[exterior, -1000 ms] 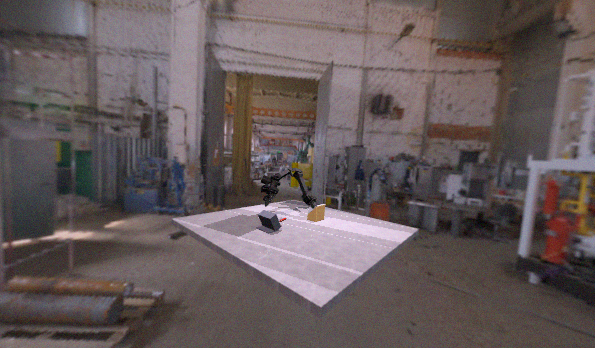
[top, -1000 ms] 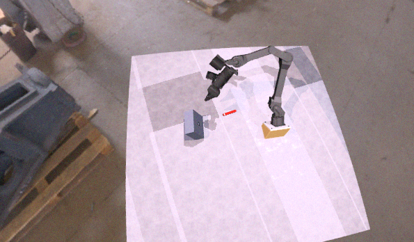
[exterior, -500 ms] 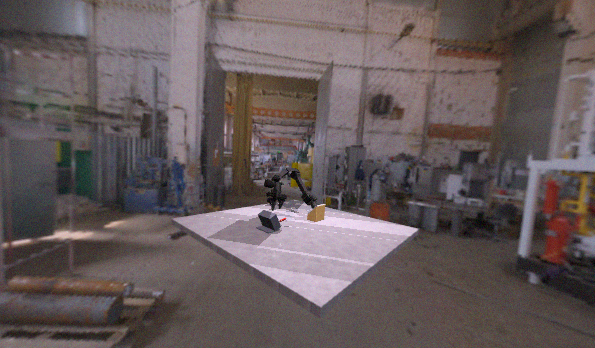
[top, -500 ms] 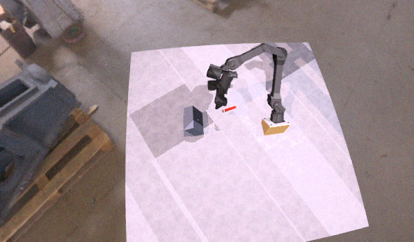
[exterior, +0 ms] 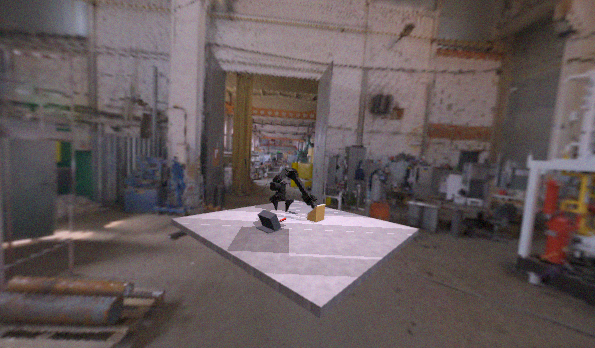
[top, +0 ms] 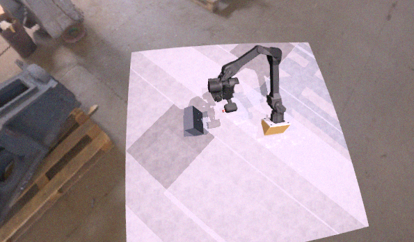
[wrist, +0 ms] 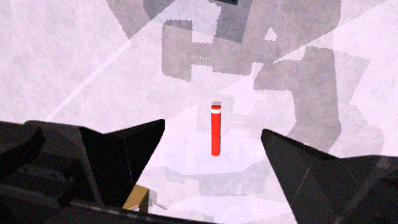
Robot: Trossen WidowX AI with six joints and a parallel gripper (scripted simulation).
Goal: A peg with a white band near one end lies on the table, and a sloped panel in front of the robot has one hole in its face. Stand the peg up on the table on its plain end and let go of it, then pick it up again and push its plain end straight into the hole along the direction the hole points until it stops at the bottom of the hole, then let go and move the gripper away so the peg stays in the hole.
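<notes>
The red peg [wrist: 215,135] [top: 223,111] [exterior: 283,219] lies flat on the table. In the wrist view it points up and down the picture, its white-banded end at the top, toward the panel; in the top view the gripper hides most of it. My gripper [wrist: 212,128] [top: 224,103] [exterior: 282,209] is open and empty, pointing down above the peg, with a fingertip to each side of it in the wrist view. The dark grey sloped panel [top: 197,118] [exterior: 269,220] stands beyond the peg's banded end. Its hole is too small to make out clearly.
The arm's base stands on an orange block [top: 277,129] [exterior: 316,213] [wrist: 138,197], to the right of the peg in the top view. The pale table [top: 256,195] [exterior: 328,270] carries the panel and the base, with shadows of the arm around the peg.
</notes>
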